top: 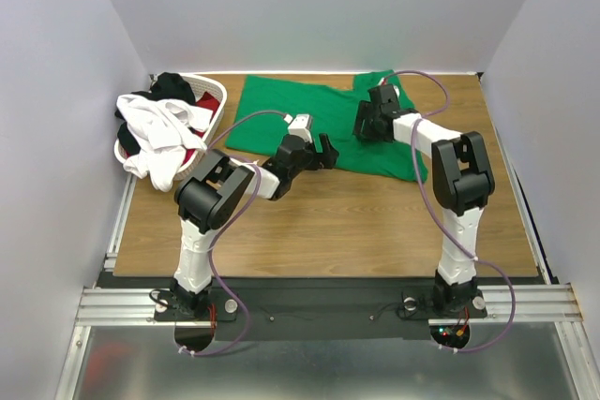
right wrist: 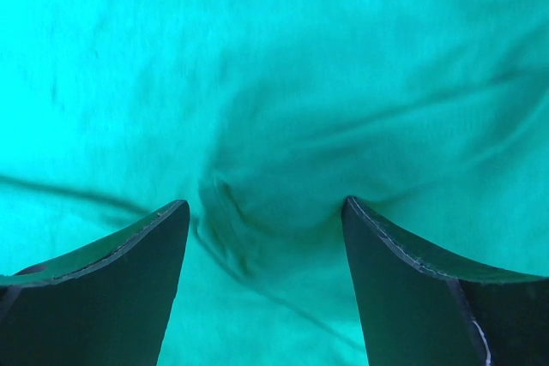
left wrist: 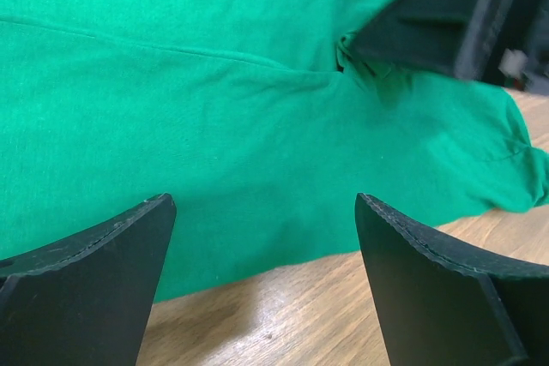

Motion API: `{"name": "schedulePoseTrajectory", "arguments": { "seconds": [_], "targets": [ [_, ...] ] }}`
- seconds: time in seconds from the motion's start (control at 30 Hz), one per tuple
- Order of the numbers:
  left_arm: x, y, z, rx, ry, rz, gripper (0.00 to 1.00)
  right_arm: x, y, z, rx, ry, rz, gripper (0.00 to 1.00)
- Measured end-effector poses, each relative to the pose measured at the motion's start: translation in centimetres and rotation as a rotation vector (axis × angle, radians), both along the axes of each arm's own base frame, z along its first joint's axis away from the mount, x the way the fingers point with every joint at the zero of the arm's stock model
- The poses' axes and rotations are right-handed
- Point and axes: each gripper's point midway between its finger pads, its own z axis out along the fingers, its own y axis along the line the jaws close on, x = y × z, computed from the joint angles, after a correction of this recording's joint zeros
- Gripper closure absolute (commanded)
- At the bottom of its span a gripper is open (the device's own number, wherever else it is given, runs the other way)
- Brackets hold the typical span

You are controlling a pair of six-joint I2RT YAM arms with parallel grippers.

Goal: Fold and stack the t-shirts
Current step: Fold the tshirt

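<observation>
A large bright green t-shirt (top: 291, 114) lies spread on the wooden table at the back centre. My left gripper (top: 328, 152) hovers open at the shirt's near hem; between its fingers (left wrist: 266, 212) I see green cloth (left wrist: 214, 126) and bare wood. My right gripper (top: 361, 125) stands open on the shirt's right part, its fingertips (right wrist: 266, 207) pressed onto the cloth (right wrist: 283, 83), which puckers between them. One right finger (left wrist: 437, 15) shows in the left wrist view. White (top: 164, 142), black (top: 173, 87) and red (top: 208, 101) t-shirts are heaped in a basket.
The white lattice basket (top: 218, 117) sits at the table's back left, with shirts spilling over its near side. Grey walls close in the table on the left, back and right. Bare wood (top: 356, 222) lies between the green shirt and the arm bases.
</observation>
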Motion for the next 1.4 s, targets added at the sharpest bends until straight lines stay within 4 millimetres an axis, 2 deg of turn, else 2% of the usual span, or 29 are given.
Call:
{"name": "schedulePoseTrajectory", "arguments": {
  "seconds": [0.17,0.33,0.63,0.77,0.83,1.0,1.17,1.3,1.4],
  "targets": [
    [-0.3,0.3,-0.1,-0.017,-0.019,0.004,0.03,1.3,-0.2,-0.3,-0.025,-0.012,-0.013,0.22],
    [-0.5,0.4,-0.1,-0.025,-0.027,0.004,0.03,3.1,-0.1,0.6,-0.033,-0.051,-0.025,0.22],
    [-1.5,0.3,0.0,-0.034,-0.028,-0.006,0.03,7.5,-1.0,5.3,-0.042,-0.185,-0.08,0.21],
    [-1.9,0.2,0.0,-0.036,-0.025,-0.011,0.03,7.9,-1.6,6.7,-0.046,-0.219,-0.089,0.21],
    [-1.9,0.2,0.1,-0.036,-0.023,-0.012,0.03,7.2,-1.9,6.7,-0.045,-0.213,-0.089,0.21],
    [-2.7,0.2,0.5,-0.034,-0.008,-0.021,0.03,2.1,-2.3,6.3,-0.025,-0.15,-0.059,0.21],
    [-3.3,0.3,3.9,-0.061,-0.041,-0.025,0.01,-2.5,-2.8,5.8,0.004,-0.103,-0.045,0.21],
    [-2.1,1.6,7.1,-0.066,-0.098,0.025,0.01,-5.0,-3.6,3.1,-0.02,-0.033,-0.054,0.21],
    [-0.3,3.6,7.3,-0.05,-0.1,0.08,0.01,-6.7,-4.2,0.8,-0.036,0.025,-0.068,0.21]
  ]
}}
